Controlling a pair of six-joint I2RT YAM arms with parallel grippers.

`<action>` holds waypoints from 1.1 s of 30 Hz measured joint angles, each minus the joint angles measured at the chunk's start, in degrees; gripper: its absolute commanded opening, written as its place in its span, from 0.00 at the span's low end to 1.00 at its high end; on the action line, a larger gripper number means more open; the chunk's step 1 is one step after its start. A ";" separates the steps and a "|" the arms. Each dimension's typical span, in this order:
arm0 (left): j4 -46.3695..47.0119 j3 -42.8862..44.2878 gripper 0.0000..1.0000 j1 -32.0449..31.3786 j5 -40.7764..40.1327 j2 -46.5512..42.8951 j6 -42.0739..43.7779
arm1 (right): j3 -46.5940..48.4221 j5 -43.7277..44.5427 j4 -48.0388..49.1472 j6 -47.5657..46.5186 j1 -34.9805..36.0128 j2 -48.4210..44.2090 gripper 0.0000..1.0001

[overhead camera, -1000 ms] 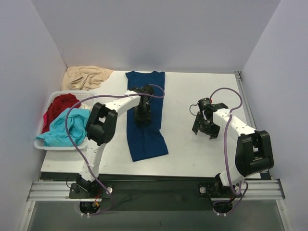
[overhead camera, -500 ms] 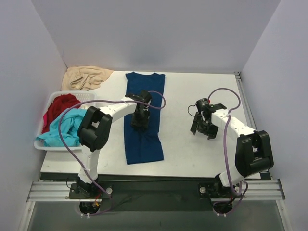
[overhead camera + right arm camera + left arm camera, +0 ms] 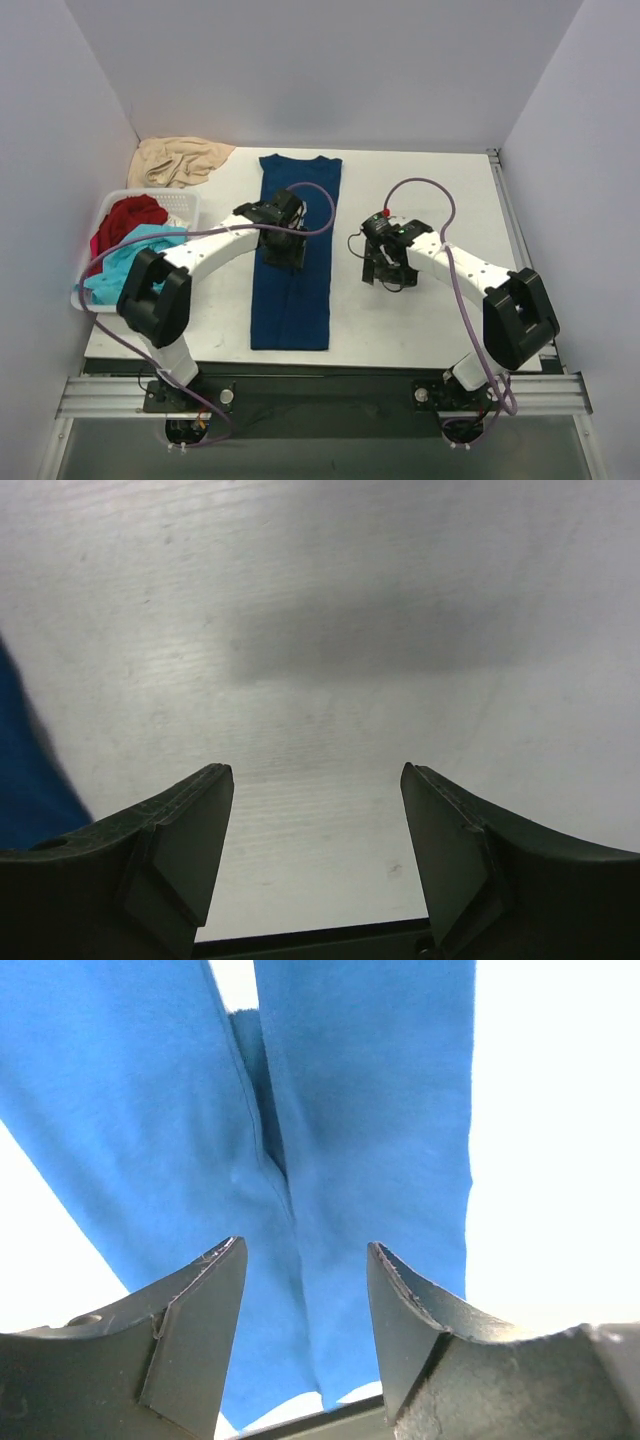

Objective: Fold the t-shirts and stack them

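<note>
The navy blue t-shirt (image 3: 293, 305) lies on the white table as a long narrow strip, folded lengthwise, collar towards the back. My left gripper (image 3: 283, 248) hovers over its middle. In the left wrist view the jaws (image 3: 305, 1260) stand open above the blue cloth (image 3: 380, 1110), where two folded edges meet, and nothing is pinched. My right gripper (image 3: 383, 270) is over bare table just right of the strip, open and empty (image 3: 315, 780), with a sliver of blue cloth (image 3: 25, 770) at its left. A red t-shirt (image 3: 125, 218) and a turquoise t-shirt (image 3: 110, 275) lie crumpled in a basket.
The white basket (image 3: 150, 192) sits at the table's left edge. A beige cloth (image 3: 180, 160) is bunched in the back left corner. Grey walls enclose the table on three sides. A purple cable loops above each arm.
The left arm swung its elbow left, and the navy strip, slanted at its lower end before, now lies straight. The right gripper moved left towards the strip.
</note>
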 measured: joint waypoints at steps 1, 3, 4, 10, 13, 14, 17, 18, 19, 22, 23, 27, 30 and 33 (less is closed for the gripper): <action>-0.09 -0.17 0.62 0.04 -0.11 -2.14 -0.66 | 0.42 0.15 -0.02 0.26 1.46 0.09 0.69; 0.11 -0.87 0.62 0.26 -0.92 -6.80 -1.99 | 1.05 0.39 -0.11 0.74 4.13 0.09 0.69; 0.09 -1.73 0.62 0.46 -1.46 -9.53 -2.86 | 1.46 0.39 -0.17 0.92 5.88 0.09 0.68; -0.44 -12.98 0.61 3.48 -2.64 -21.20 -6.19 | 2.16 -2.71 2.40 0.96 13.75 0.11 0.61; -1.73 -20.02 0.61 4.87 -1.49 -23.98 -7.50 | 2.16 -6.19 5.14 0.94 16.81 0.48 0.59; -1.97 -22.03 0.61 5.01 -0.90 -24.79 -7.78 | 2.16 -7.43 5.97 0.85 17.51 0.85 0.59; -2.99 -26.73 0.61 5.11 1.42 -27.21 -8.83 | 2.16 -10.56 7.96 0.35 19.21 2.80 0.55; -3.50 -28.04 0.61 5.14 2.21 -28.28 -9.09 | 2.14 -11.58 8.39 0.13 19.98 3.61 0.54; -3.69 -29.03 0.61 5.22 2.84 -29.24 -9.27 | 2.14 -12.37 8.72 -0.26 20.50 4.37 0.52; -4.33 -31.10 0.62 5.27 4.37 -32.04 -9.88 | 2.10 -14.47 9.27 -1.16 22.51 6.12 0.52; -4.44 -31.47 0.62 5.31 5.05 -32.79 -10.21 | 2.10 -15.06 9.44 -1.40 22.97 6.43 0.52; -4.81 -31.93 0.61 5.62 7.15 -33.90 -11.61 | 1.97 -17.16 9.86 -1.99 24.28 6.82 0.52; -4.72 -33.53 0.60 5.66 8.26 -33.90 -12.55 | 1.97 -18.45 10.14 -2.03 24.52 6.97 0.52; -5.22 -34.99 0.58 5.66 9.01 -33.38 -13.44 | 1.97 -19.61 10.29 -2.01 24.74 7.74 0.51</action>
